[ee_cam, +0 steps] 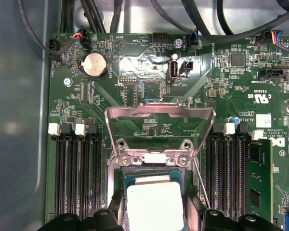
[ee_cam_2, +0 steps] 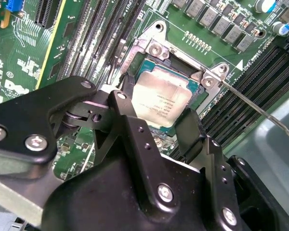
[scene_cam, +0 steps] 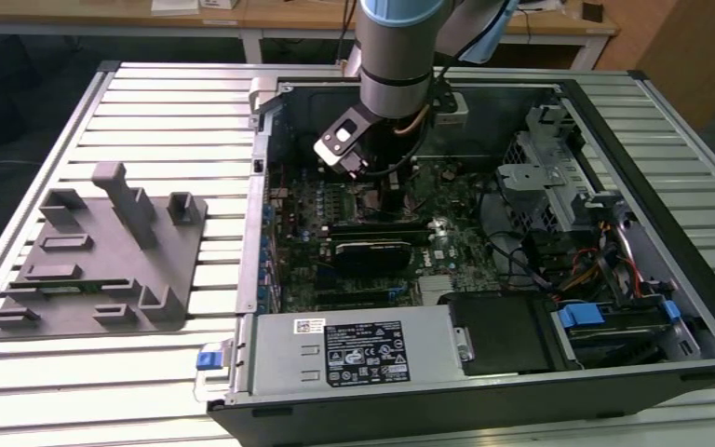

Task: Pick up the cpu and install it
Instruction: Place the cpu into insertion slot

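The end effector reaches into the open case on the counter and straddles the cpu. The cpu lies flat in the socket, whose load plate is raised. Whether the end effector grips the cpu, I cannot tell.

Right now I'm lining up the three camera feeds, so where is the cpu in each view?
Exterior view: hidden below the gripper, low over the motherboard.
Second wrist view: the cpu sits at the socket, just ahead of the gripper.
First wrist view: the cpu at the same socket, next to the raised silver plate.
Shared landmark, both wrist views: the socket's silver two-screw bracket.
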`<state>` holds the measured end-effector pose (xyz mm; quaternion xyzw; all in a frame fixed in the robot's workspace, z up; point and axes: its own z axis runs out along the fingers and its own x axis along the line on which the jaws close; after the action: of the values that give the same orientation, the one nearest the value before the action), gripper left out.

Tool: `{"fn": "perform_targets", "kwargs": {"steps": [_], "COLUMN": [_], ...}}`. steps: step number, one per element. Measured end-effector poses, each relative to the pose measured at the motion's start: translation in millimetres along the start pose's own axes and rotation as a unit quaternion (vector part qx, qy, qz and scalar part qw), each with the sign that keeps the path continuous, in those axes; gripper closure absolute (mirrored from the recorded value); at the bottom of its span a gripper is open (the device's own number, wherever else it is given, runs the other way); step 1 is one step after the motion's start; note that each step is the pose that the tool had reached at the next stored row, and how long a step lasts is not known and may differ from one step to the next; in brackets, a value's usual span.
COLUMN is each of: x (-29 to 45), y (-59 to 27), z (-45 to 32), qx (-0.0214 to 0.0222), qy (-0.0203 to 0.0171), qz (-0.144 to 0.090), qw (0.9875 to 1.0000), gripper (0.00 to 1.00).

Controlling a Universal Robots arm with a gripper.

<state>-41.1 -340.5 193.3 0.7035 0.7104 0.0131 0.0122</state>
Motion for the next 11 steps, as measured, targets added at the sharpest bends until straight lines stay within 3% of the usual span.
{"fn": "perform_targets", "kwargs": {"steps": [11], "x": [0.0], "y": [0.0], "z": [0.2], "qx": [0.0001], "qy": [-0.0001], "qz": [0.000], "qw": [1.0000], "gripper": [0.38]}}
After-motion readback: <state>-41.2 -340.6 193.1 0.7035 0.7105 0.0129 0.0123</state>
